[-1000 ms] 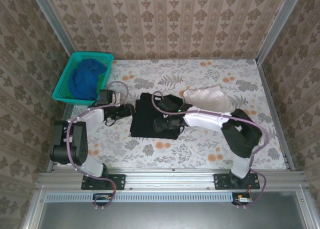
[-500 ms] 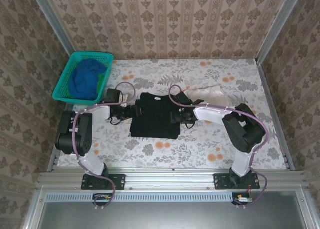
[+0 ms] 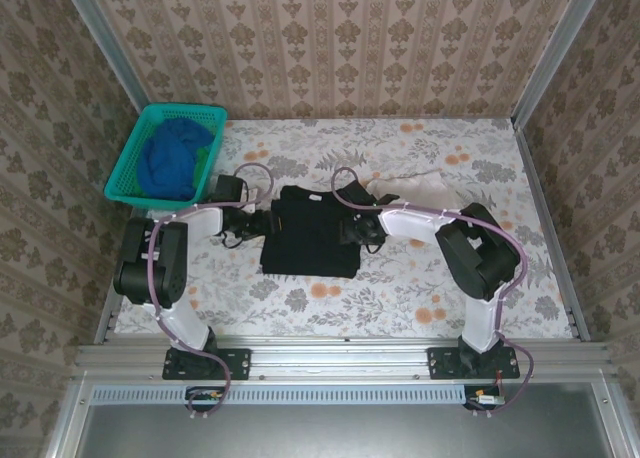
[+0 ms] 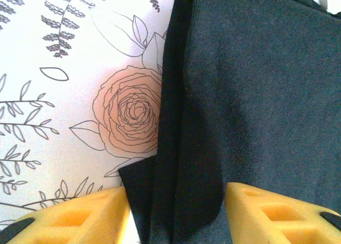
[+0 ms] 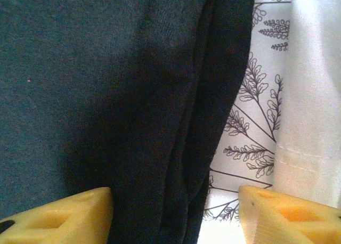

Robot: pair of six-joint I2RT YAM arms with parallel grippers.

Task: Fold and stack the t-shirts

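a: where is the black t-shirt point(image 3: 305, 248) found?
b: it is seen folded into a rectangle near the middle of the flowered table point(image 3: 400, 298), lying flat between the two arms.
a: how is the left gripper point(image 4: 176, 214) set?
b: it is held low at the shirt's left edge. its yellow fingers point(image 4: 69, 218) are spread wide, and the layered black edge is seen lying between them. no squeeze on the cloth can be made out.
a: and the right gripper point(image 5: 173, 217)?
b: it is placed at the shirt's right edge, likewise spread wide. the folded edge is seen between its fingers point(image 5: 290, 218), with printed tabletop beside it.
a: where is the pale white-pink t-shirt point(image 3: 415, 190) kept?
b: it is laid crumpled just beyond the right gripper, toward the back wall. in the right wrist view its hem is seen near the black edge, with a strip of table between, so the two are apart.
a: and the blue t-shirt point(image 3: 170, 158)?
b: it is bundled inside the teal basket point(image 3: 125, 158) at the back left corner, well apart from the other two.
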